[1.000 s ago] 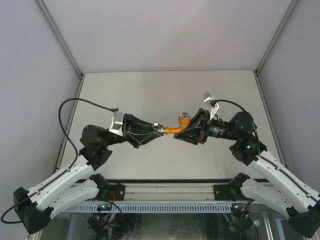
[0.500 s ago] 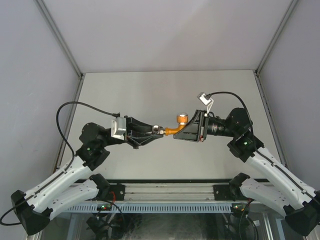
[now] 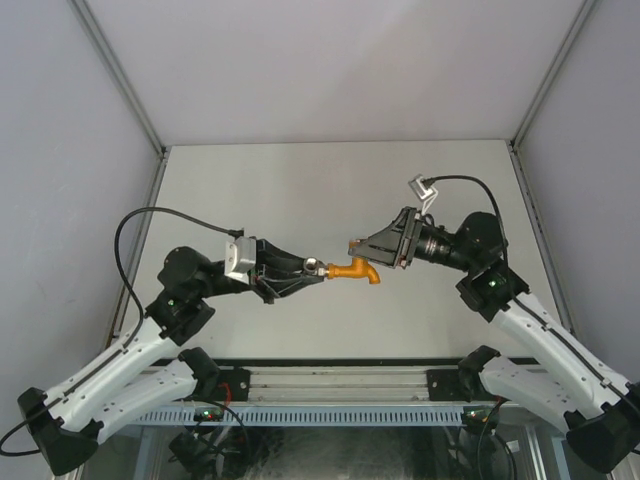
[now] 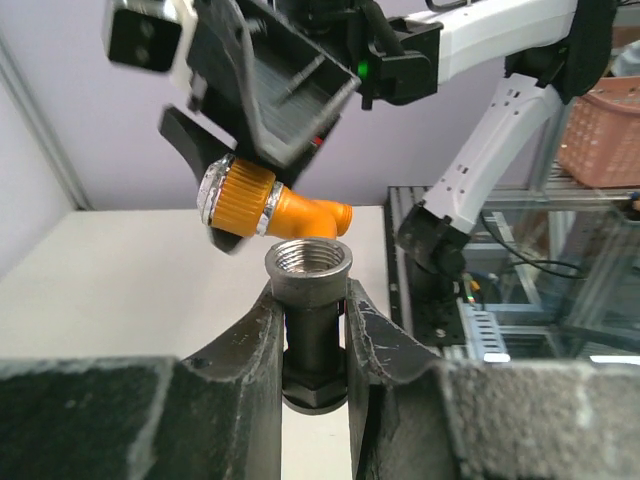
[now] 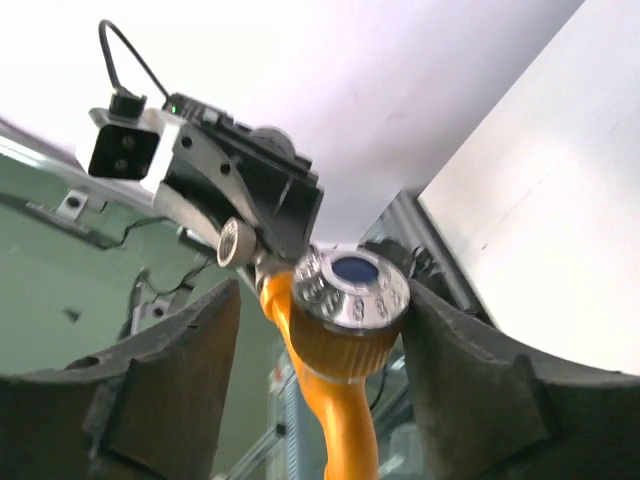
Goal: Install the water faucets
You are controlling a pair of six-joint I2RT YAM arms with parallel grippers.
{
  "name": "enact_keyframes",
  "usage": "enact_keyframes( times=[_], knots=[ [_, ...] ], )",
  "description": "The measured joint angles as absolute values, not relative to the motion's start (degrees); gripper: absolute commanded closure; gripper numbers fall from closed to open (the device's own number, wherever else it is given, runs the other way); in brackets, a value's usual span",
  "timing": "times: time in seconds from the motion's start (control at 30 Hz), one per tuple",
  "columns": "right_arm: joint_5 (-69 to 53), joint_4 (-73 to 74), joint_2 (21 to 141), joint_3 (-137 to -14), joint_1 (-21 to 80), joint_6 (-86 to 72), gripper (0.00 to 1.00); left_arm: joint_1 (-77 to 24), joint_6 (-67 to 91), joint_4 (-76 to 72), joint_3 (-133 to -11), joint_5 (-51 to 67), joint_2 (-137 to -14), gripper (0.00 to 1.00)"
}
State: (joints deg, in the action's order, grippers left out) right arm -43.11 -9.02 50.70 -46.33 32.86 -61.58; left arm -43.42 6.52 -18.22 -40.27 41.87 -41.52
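Both your arms are raised over the table [image 3: 300, 185], elbows out and wrists turned inward, so the two grippers meet near the middle. Your left gripper [image 3: 300, 268] points right and is clamped tight on the grey metal fitting [image 3: 316, 267], whose threaded mouth stands clear of the fingertips. The orange tap body [image 3: 352, 269] hangs in the air off that fitting, its spout drooping toward the near edge; you cannot tell how deeply it is seated. Your right gripper [image 3: 365, 250] points left with its jaws parted, one finger on either side of the tap's silver-capped knob [image 5: 350, 288]. Beyond the table a pink basket [image 4: 600, 130] shows in the left wrist view, its contents hidden.
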Motion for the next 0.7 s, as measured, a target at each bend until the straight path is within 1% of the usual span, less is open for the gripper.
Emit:
enact_keyframes(
  times=[0.17, 0.4, 0.57, 0.7],
  knots=[
    [-34.8, -8.4, 46.1, -46.1, 32.3, -55.9, 0.26, -43.6, 10.6, -16.6, -40.2, 42.2, -41.4, 1.00],
    [-20.4, -5.3, 35.8, -43.9, 32.3, -36.4, 0.24, -43.6, 17.4, -17.3, -40.1, 40.5, -39.3, 1.00],
    [-18.2, -5.5, 27.5, -40.1, 32.9, -11.1, 0.22, -43.6, 22.7, -17.5, -40.1, 37.2, -39.0, 1.00],
    [-16.9, -2.5, 24.8, -39.8, 35.7, 10.8, 0.23, -43.6, 26.8, -17.5, -39.0, 33.9, -38.9, 1.00]
  ],
)
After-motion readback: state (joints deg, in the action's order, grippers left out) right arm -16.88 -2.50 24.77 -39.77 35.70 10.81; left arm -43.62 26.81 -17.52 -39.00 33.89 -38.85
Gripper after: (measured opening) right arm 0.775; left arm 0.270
